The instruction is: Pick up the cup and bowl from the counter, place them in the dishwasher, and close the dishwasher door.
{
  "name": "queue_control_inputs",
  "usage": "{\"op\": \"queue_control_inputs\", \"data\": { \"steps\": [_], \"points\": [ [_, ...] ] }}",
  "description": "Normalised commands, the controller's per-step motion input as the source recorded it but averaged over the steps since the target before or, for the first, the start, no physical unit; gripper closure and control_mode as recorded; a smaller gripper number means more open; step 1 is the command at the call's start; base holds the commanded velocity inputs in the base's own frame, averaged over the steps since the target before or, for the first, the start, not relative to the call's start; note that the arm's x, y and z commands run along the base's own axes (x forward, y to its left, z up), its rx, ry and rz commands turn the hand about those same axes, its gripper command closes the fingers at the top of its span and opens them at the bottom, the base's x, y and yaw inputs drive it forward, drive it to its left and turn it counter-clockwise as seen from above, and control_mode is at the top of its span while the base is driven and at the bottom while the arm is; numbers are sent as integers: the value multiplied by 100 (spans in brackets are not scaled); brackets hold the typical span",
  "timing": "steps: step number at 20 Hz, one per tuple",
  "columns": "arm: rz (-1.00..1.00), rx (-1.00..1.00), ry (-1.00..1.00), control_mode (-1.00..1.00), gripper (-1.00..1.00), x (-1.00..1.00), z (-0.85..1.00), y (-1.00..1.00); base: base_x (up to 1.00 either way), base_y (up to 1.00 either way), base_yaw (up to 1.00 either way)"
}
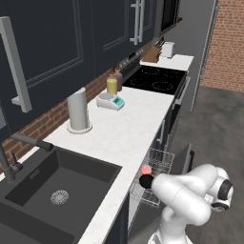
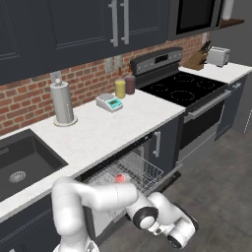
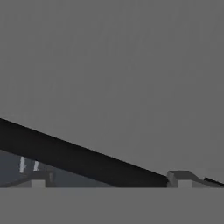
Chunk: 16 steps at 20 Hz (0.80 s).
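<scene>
Below the counter (image 2: 128, 123) edge, I see the dishwasher (image 2: 129, 173) with its wire rack pulled out. The cup (image 2: 119, 178) shows as a red-pink spot in the rack, partly hidden by the arm; in the left base view the dark round shape just beside it is part of the arm. The dishwasher door (image 1: 186, 162) is cut off by the arm. The gripper (image 3: 109, 181) has its fingertips (image 3: 38, 179) spread wide, holding nothing, with a dark edge crossing just beyond them.
</scene>
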Motion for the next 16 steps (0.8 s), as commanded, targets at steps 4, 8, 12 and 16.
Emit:
{"op": "queue_control_inputs", "data": {
  "steps": [4,8,12,16],
  "points": [
    [0,26,0,-100,-100,47,22,100,0,0,0],
    [0,23,0,-100,-100,47,29,100,0,0,0],
    [0,20,0,-100,-100,49,29,100,0,0,0],
    [0,15,0,-100,-100,51,24,90,0,0,0]
  ]
}}
